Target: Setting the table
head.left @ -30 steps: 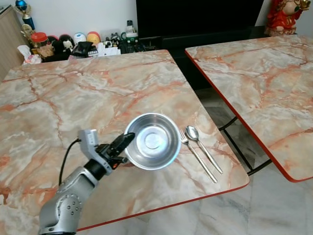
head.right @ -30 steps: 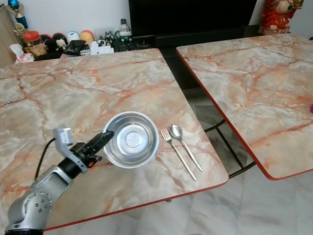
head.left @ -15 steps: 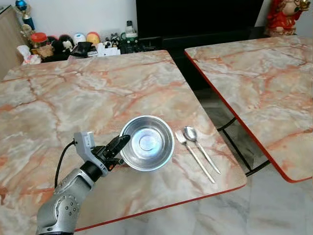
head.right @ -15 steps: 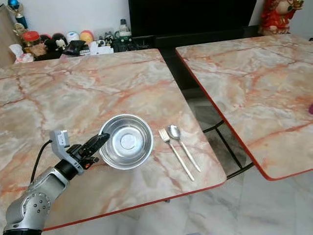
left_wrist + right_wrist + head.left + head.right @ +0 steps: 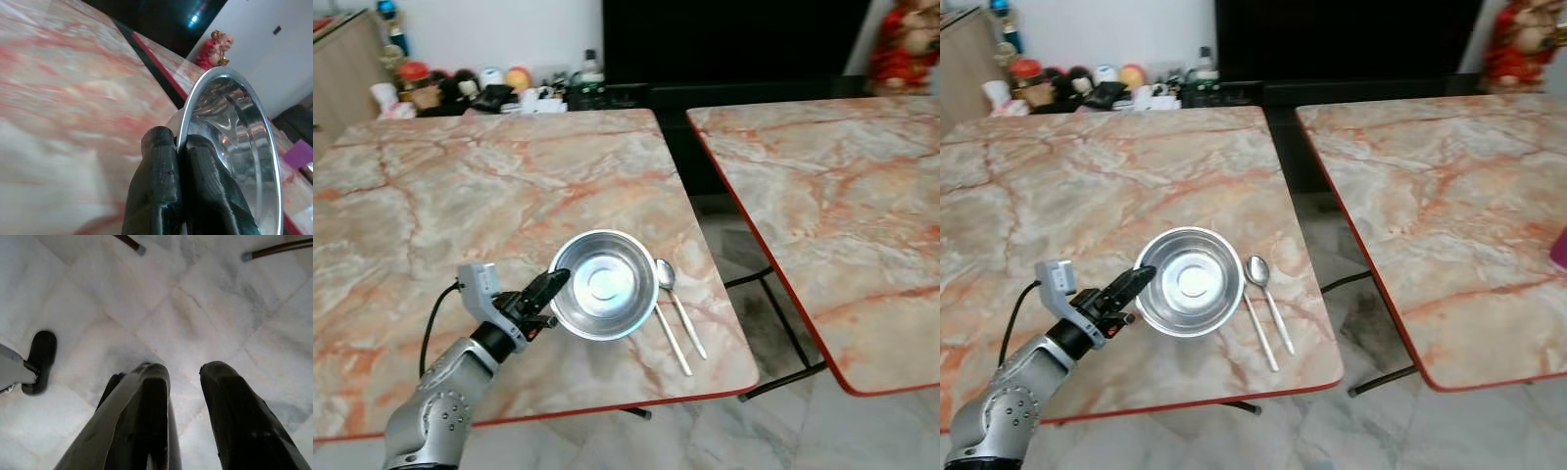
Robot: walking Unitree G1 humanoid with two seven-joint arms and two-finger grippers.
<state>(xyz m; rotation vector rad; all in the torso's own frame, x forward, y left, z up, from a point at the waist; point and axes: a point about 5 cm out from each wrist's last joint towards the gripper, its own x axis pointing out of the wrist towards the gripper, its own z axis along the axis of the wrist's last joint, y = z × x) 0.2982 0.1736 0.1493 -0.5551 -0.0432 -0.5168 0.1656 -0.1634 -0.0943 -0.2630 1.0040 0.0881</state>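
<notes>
Silver bowl [image 5: 603, 285], pink-veined marble table [image 5: 460, 196], black jaws

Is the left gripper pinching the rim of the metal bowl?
Yes, the left gripper has its two fingers closed on the metal bowl rim.

We are in a home, in what looks like a living and dining room. Two marble-patterned tables [image 5: 489, 186] with red edging stand side by side on a pale tiled floor [image 5: 862, 431]. Behind them a large dark television screen [image 5: 724, 39] sits on a low cabinet, a red figurine [image 5: 904, 54] stands at one end, and small toys, jars and bottles [image 5: 470, 86] crowd a shelf by the white wall.
</notes>
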